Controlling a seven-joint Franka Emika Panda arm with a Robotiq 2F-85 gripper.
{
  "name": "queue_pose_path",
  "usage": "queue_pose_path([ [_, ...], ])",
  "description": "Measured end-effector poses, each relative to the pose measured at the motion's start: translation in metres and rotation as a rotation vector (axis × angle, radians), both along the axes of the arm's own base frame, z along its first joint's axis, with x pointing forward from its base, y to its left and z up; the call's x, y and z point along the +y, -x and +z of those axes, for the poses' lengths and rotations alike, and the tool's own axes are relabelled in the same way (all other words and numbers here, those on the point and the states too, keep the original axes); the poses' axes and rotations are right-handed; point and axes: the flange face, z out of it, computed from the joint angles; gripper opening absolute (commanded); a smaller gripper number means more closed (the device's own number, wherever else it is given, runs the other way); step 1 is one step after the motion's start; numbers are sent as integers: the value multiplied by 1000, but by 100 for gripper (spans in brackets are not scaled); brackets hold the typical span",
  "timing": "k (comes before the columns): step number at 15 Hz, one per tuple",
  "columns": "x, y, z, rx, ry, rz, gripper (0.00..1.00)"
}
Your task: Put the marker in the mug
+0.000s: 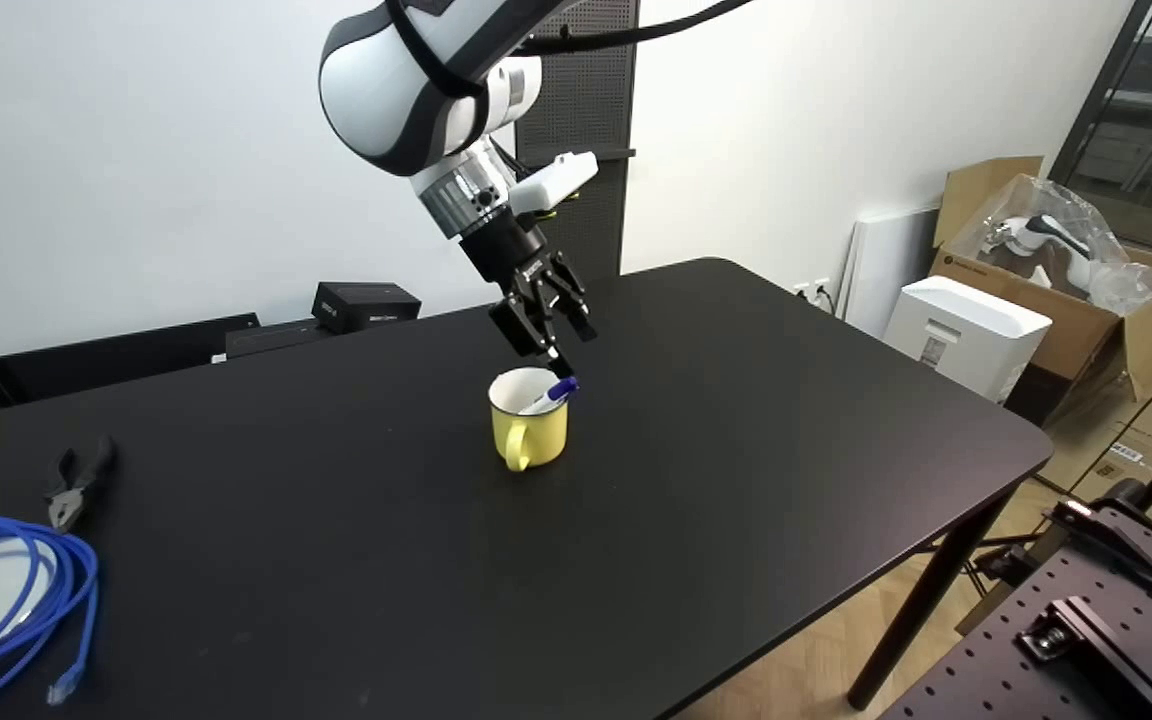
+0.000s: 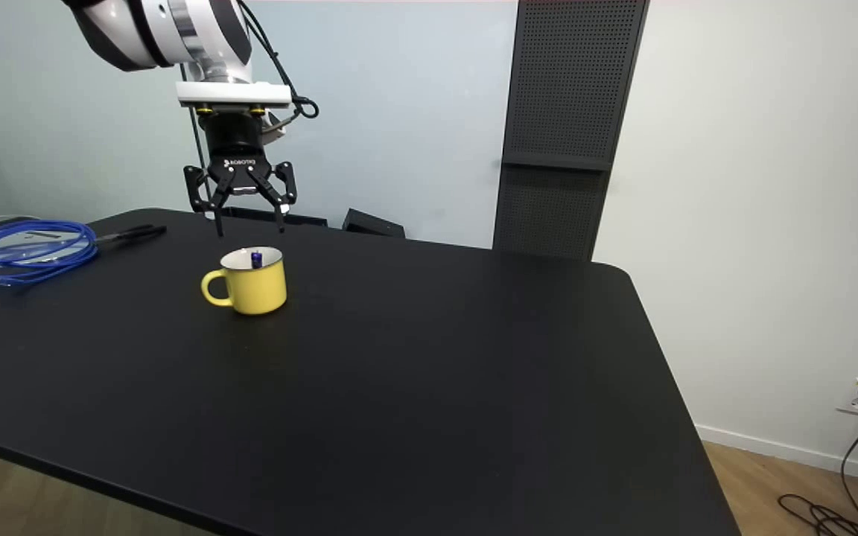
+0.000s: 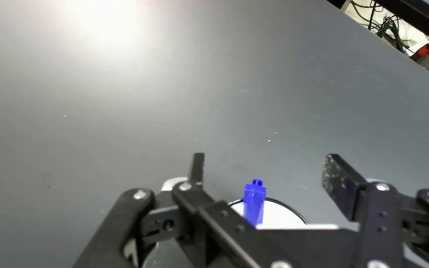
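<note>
The yellow mug (image 1: 548, 438) stands upright on the black table, and its body also shows in an exterior view (image 2: 261, 290). The marker (image 1: 562, 390) leans inside the mug. Its blue cap end rises past the rim and its white body goes down inside; its lower end is hidden. The blue cap also shows in an exterior view (image 2: 256, 260) and in the wrist view (image 3: 254, 201), over the mug's white interior (image 3: 279, 216). My gripper (image 2: 250, 229) is open and empty above the mug, its fingers (image 3: 264, 167) wide apart on either side of the marker and not touching it.
A blue coiled cable (image 1: 76, 570) and pliers (image 1: 76, 485) lie on the table (image 1: 736, 480), away from the mug on its handle side. Black boxes (image 1: 366, 305) stand along the table's back edge by the wall.
</note>
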Motion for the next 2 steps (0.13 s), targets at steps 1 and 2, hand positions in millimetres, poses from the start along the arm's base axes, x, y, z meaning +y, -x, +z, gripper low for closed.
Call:
queue_pose_path([
  [1,1,0,1,-3,-3,3,100],
  [2,3,-1,2,-9,-7,7,100],
])
